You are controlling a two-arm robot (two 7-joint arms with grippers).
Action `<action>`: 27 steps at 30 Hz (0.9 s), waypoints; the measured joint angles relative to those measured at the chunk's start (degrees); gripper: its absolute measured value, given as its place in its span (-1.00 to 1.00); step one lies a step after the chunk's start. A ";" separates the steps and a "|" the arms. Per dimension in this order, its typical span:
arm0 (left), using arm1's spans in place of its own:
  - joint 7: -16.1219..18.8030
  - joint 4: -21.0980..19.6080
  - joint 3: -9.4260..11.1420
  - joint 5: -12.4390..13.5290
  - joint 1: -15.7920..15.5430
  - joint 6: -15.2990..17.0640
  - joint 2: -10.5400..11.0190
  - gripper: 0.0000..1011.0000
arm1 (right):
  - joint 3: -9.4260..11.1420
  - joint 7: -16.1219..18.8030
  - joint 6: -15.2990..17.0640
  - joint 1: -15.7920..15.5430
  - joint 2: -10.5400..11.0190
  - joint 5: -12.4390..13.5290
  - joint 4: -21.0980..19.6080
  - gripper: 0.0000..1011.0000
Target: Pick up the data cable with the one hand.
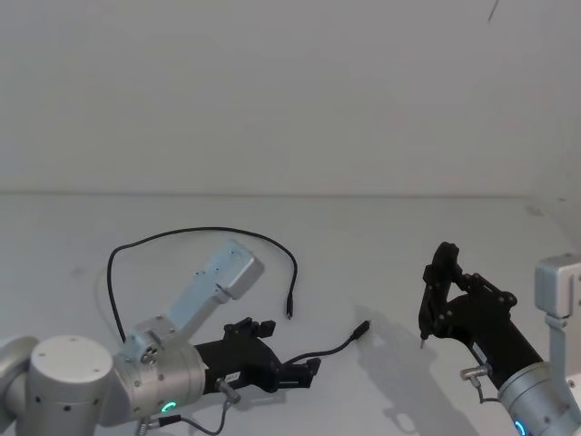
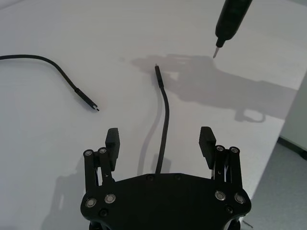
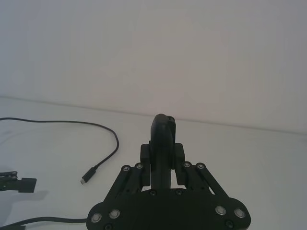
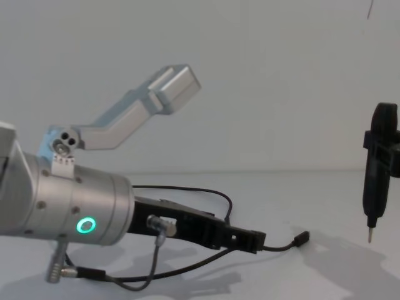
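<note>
Astride the data cable, the released left end effector may miss so thin a cord; right end effector clenches a pen tool.

This reads as a robotics lab or test bench. A plain matt white tabletop runs back to a bare white wall under even light. Two machine arms reach over it. One ends in a thick silver cylindrical wrist with a green glowing ring, carrying the black angular plastic left gripper, its jaws apart. The black right gripper is clamped around a black pen-shaped tool with a thin metal tip. A long, thin black data cable lies loose on the tabletop.
</note>
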 joint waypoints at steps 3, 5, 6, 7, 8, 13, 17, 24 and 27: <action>0.61 0.44 0.51 0.60 -0.44 0.55 -0.54 0.98 | 0.00 0.00 0.00 0.00 0.00 0.00 0.00 -0.45; 0.92 0.78 0.86 0.97 -0.78 0.98 -0.91 0.98 | 0.00 0.00 0.00 0.00 0.00 0.00 0.00 -0.45; 1.00 0.89 0.96 1.08 -0.88 1.12 -1.01 0.98 | 0.00 0.00 0.00 0.00 0.00 0.00 0.00 -0.45; 1.08 1.01 1.05 1.19 -0.98 1.30 -1.11 0.98 | 0.00 0.00 0.00 0.00 0.00 0.00 0.00 -0.45; 1.18 1.12 1.14 1.32 -1.08 1.52 -1.22 0.98 | 0.00 0.00 0.00 0.00 0.00 0.00 0.00 -0.45; 1.60 1.99 1.69 1.93 -1.77 2.83 -1.97 0.98 | 0.00 0.00 0.00 0.00 0.00 0.00 0.00 -0.45; 1.82 2.62 2.01 2.30 -2.22 3.72 -2.48 0.98 | 0.00 0.00 0.00 0.00 0.00 0.00 0.00 -0.45; 2.05 3.32 2.35 2.75 -2.73 4.71 -3.11 0.98 | 0.00 0.00 0.00 0.00 0.00 0.00 0.00 -0.45; 2.11 3.54 2.46 2.89 -2.87 5.02 -3.29 0.92 | 0.00 0.00 0.00 0.00 0.00 0.00 0.00 -0.45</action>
